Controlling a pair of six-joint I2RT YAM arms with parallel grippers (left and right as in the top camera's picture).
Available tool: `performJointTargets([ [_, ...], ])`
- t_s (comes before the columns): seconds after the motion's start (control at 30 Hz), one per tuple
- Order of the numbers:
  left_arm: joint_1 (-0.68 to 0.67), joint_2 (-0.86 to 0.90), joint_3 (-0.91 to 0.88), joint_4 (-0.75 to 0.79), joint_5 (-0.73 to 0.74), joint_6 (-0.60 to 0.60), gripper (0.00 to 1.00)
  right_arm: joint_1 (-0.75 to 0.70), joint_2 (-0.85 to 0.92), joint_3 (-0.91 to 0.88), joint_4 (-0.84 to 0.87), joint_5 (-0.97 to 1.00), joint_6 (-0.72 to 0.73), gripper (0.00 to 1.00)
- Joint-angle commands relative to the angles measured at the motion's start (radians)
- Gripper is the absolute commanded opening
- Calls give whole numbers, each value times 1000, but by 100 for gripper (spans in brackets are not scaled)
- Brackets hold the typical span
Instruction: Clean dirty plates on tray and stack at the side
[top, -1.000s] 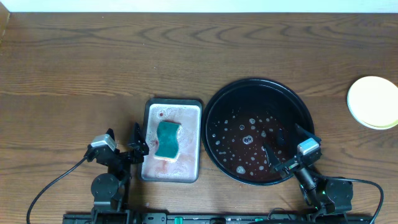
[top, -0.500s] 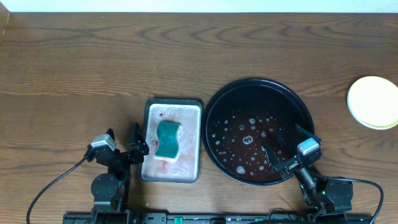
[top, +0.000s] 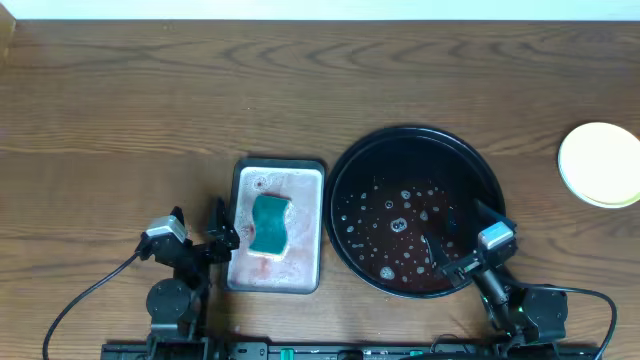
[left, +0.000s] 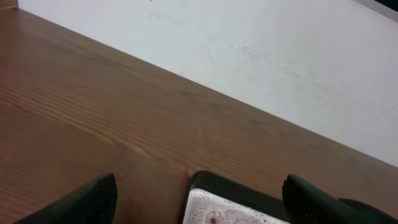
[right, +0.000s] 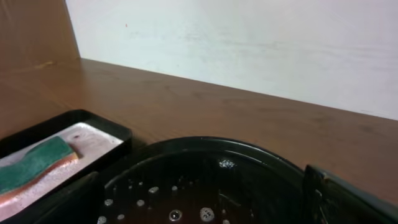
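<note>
both jaws stand wide and hold nothing: the left gripper (top: 222, 232) sits at the left edge of the grey tray (top: 280, 162) with the teal sponge (top: 268, 224), and the right gripper (top: 462, 236) hangs over the near right part of the black tray (top: 350, 165). that tray is wet with droplets and suds. the plates (top: 600, 165) show as one pale yellow round on the tabletop (top: 150, 100) at the far right, well apart from it.

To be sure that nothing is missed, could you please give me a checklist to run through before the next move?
1. Tray free of plates: ok, only suds.
2. Plates on the table at far right: ok; the top one shows no smear.
3. How many are stacked there: cannot tell from above.
4. Sponge lying on the grey tray: ok.
5. Left gripper open, empty: ok.
6. Right gripper open, empty, over the tray's near side: ok.
</note>
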Motion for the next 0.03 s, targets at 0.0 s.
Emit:
performJointTargets([
  [0.0,2,-6,-11,-49,-12,17,85,7,-6,-2,-4,6,-15,99],
])
